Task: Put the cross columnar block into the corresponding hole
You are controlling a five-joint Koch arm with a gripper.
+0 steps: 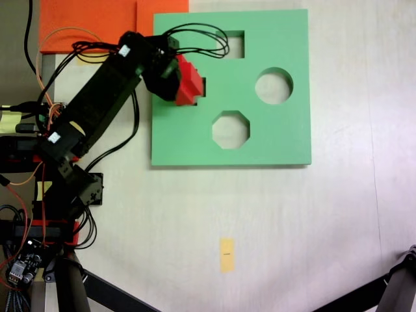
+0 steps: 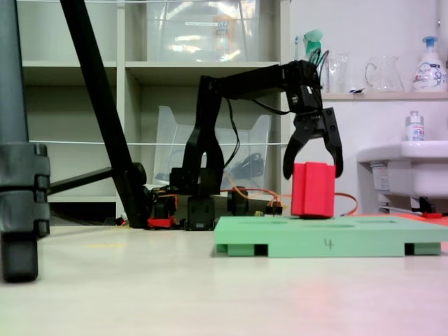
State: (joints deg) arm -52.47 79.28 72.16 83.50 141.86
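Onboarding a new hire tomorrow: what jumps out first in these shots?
The red block stands out most, upright on the green board near its left edge in the top-down fixed view. The black gripper hangs right over it, jaws spread to either side of the block's top, not visibly pressing it. Next come the board's cutouts: a round hole, an octagonal hole and a square hole.

You see the black gripper [image 2: 313,170] pointing down with its jaws spread apart, straddling the top of the red cross columnar block [image 2: 313,190]. Directly below the gripper, the block stands upright on the green foam board [image 2: 329,236].
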